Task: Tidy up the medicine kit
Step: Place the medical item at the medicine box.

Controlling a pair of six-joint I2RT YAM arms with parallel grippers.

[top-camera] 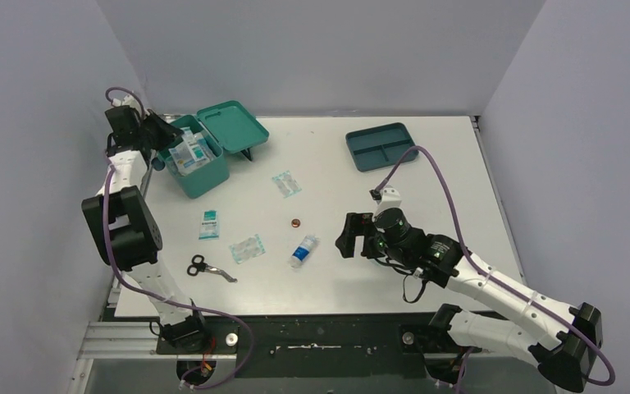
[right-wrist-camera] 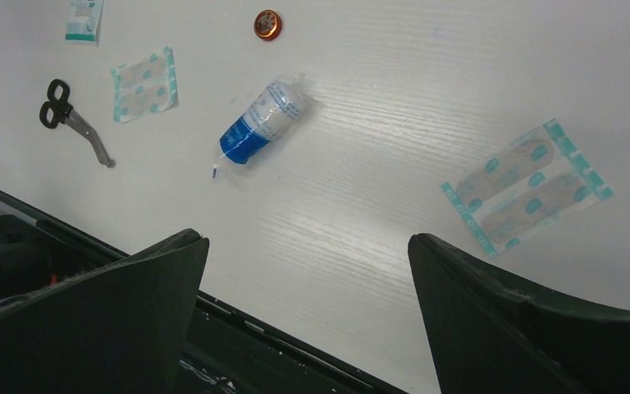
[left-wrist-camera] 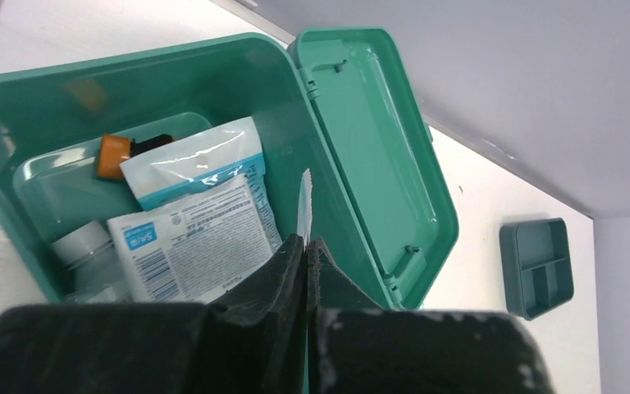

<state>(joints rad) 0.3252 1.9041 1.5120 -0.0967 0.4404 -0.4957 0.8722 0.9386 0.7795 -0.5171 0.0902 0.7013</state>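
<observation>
The medicine kit [top-camera: 205, 179] stands open at the back left, its lid [top-camera: 235, 125] folded back. In the left wrist view its wall [left-wrist-camera: 172, 74] encloses white-and-blue packets [left-wrist-camera: 197, 238] and a black-capped orange bottle [left-wrist-camera: 113, 156]. My left gripper [top-camera: 162, 131] hovers over the box. Its fingers [left-wrist-camera: 306, 244] are shut on a thin white packet [left-wrist-camera: 304, 201] held edge-on above the contents. My right gripper [top-camera: 349, 235] is open and empty above the table near the front edge [right-wrist-camera: 308, 242], to the right of a blue-and-white gauze roll [right-wrist-camera: 262, 121].
A gauze roll [top-camera: 303, 250], an orange cap [top-camera: 295, 222], scissors [top-camera: 209, 268] and plaster packets [top-camera: 286, 184] [top-camera: 246, 248] [top-camera: 209, 224] lie on the table. A dark teal divided tray [top-camera: 381, 146] sits at the back right. Grey walls stand on three sides.
</observation>
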